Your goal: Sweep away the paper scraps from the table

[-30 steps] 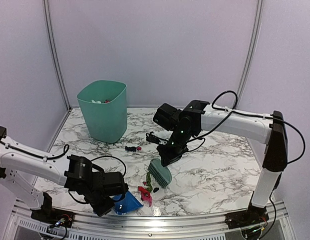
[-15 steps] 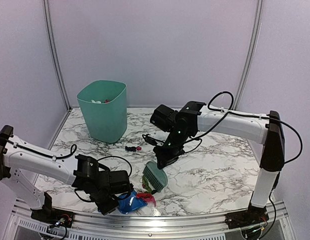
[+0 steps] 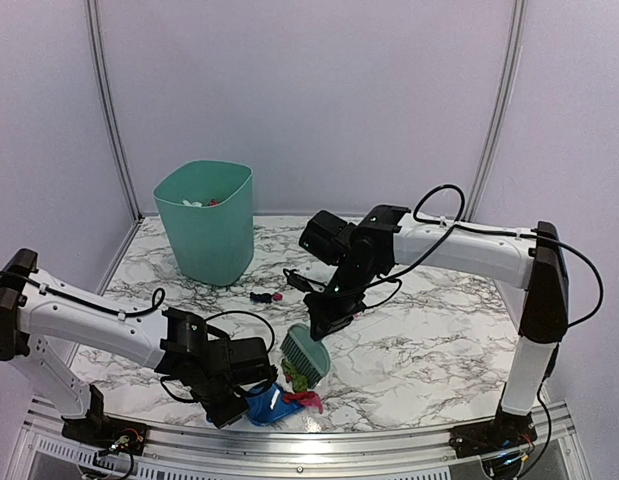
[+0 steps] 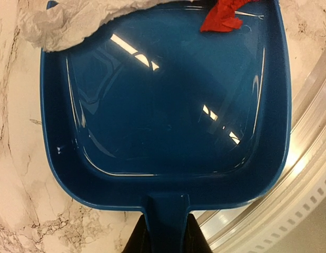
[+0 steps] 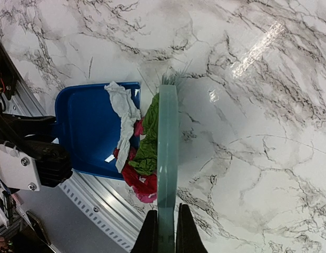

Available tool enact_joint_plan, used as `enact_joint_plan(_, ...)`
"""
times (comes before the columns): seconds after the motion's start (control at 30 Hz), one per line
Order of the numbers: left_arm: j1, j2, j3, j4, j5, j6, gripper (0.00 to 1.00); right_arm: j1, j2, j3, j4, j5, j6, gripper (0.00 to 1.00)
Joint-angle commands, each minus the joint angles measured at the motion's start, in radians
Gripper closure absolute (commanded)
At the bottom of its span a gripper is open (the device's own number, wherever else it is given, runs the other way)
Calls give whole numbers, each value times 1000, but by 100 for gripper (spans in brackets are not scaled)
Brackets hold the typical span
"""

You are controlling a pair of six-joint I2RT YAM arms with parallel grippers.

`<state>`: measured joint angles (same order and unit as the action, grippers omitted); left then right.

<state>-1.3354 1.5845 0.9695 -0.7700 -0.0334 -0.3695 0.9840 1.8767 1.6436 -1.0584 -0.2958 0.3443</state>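
1. While the table carries everything, bin stands far-left.
2. Blue dustpan lies flat by near rail; L gripper clamped on its handle.
3. Green brush at pan mouth; R gripper clamped on its handle.
4. Most scraps (white, green, red, pink) bunched betw. brush & pan lip, some inside; black + pink bits apart, nr bin.

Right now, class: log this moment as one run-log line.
left pincer: shut on blue dustpan | right pincer: shut on mint-green brush | paper scraps: bunched at dustpan mouth
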Motion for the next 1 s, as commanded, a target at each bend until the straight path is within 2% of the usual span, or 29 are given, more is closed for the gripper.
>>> enact_joint_plan(0.0,21,25,20,22,13,9,100,10,-5,-10,26,-22,13,100)
enact_joint_plan(0.53,48,67,26,98,-4,23,100,10,18,39,3,-20,1,100)
enact_joint_plan(0.97,47,19,-44,93,23,19,100,-9,-2,150,-110,109,-41,100)
